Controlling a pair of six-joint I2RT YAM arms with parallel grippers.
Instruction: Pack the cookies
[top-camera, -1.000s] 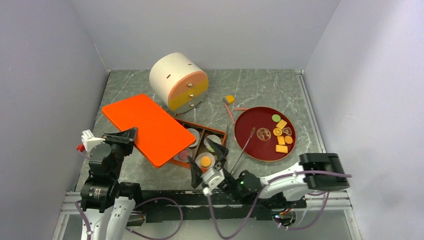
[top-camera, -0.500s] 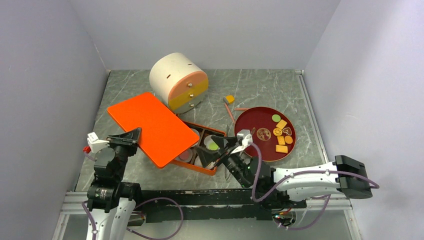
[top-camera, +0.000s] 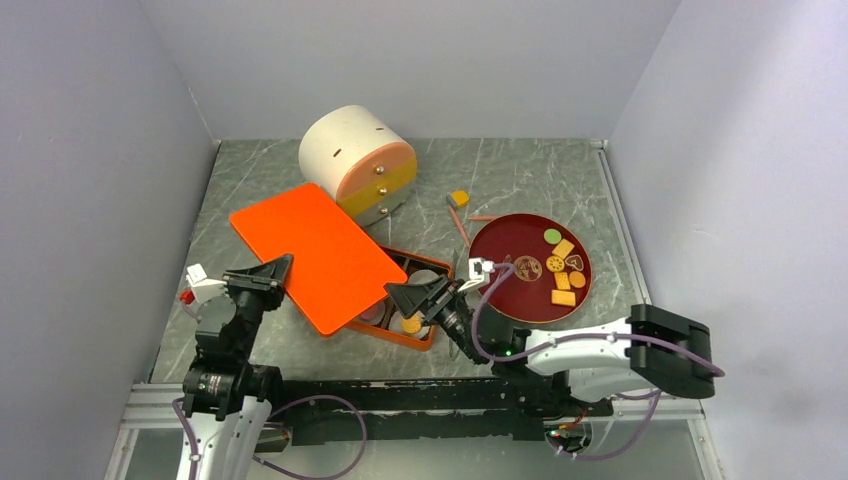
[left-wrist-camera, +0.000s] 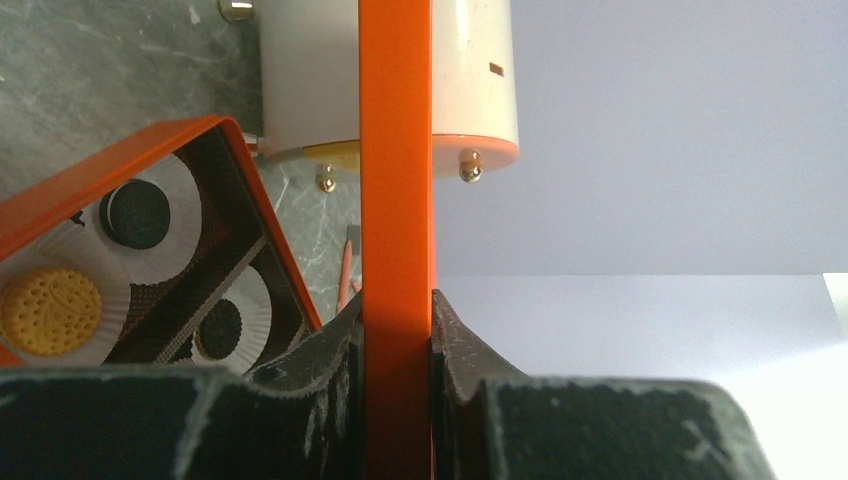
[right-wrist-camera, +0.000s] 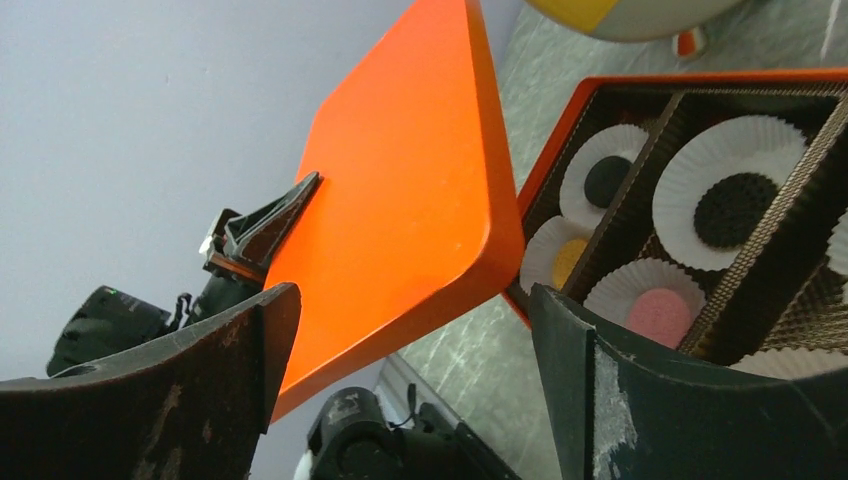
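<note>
The bench (top-camera: 520, 170) carries a round drawer unit (top-camera: 350, 160) near its back edge, left of centre. In front of that, a flat orange lid (top-camera: 315, 250) hangs tilted over the left part of an orange box (top-camera: 400, 337). The left gripper (top-camera: 268, 272) pinches the lid at its near-left edge, fingers pressed on both faces. The box sits mid-bench toward the near edge, its cells lined with paper cups (right-wrist-camera: 680, 185). A red plate (top-camera: 510, 290) lies just right of the box. The right gripper (top-camera: 425, 297) hovers over the box's right end, jaws spread wide, holding nothing. Several cookies (top-camera: 562, 268) lie on the plate's right side. Black, pink and yellow ones sit in the cups, and a small yellow block lies on the bench behind the plate.
</note>
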